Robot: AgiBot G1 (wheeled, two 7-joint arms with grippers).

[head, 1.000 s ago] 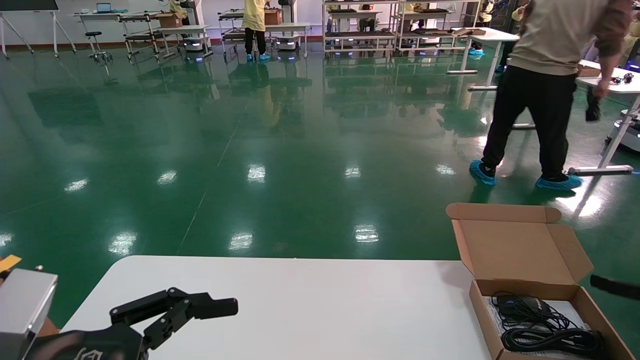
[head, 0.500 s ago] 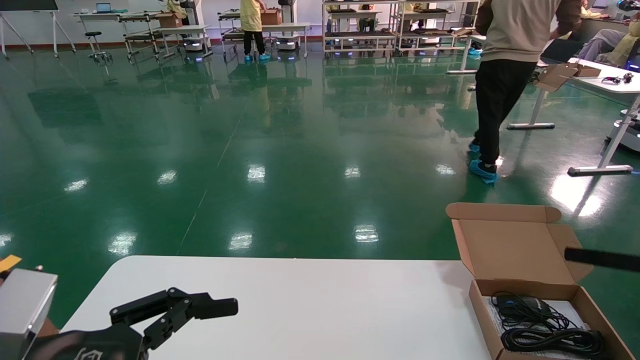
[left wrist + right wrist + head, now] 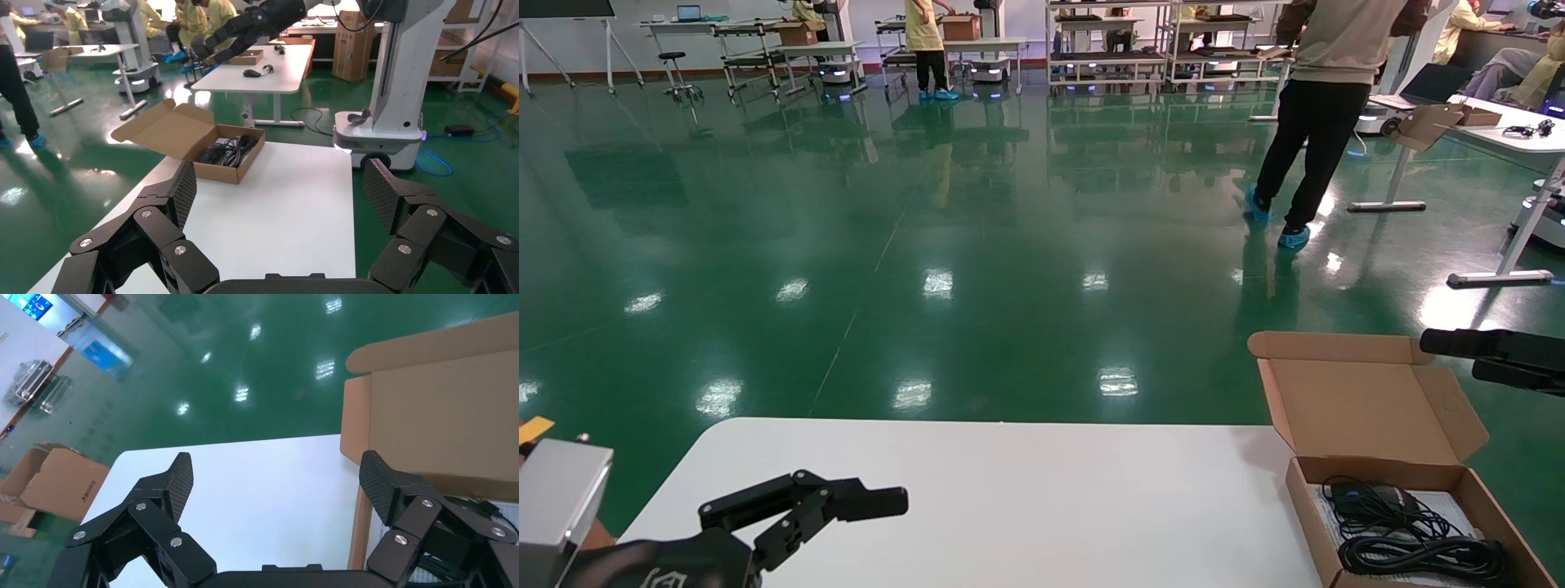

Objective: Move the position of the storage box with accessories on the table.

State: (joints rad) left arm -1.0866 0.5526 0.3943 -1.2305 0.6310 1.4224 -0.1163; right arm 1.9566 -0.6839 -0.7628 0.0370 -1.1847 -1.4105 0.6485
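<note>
Storage box (image 3: 1406, 482): at table (image 3: 1009, 498) right end, flap lid raised open, nothing gripping it. Table: white, rounded corners. Right tool (image 3: 275, 496): raised above box lid, fingers spread, released, grasping nothing. Left tool (image 3: 278, 196): parked over table left near corner, fingers spread, released. Accessories: black coiled cable (image 3: 1414, 547) atop white paper sheet (image 3: 1451, 505) inside box.

So there's one box (image 3: 1385, 457) on one tabletop (image 3: 1009, 498), one cable bundle (image 3: 1410, 539) plus one paper sheet (image 3: 1459, 502) inside, and two grippers: left (image 3: 878, 500), right (image 3: 1451, 343).
</note>
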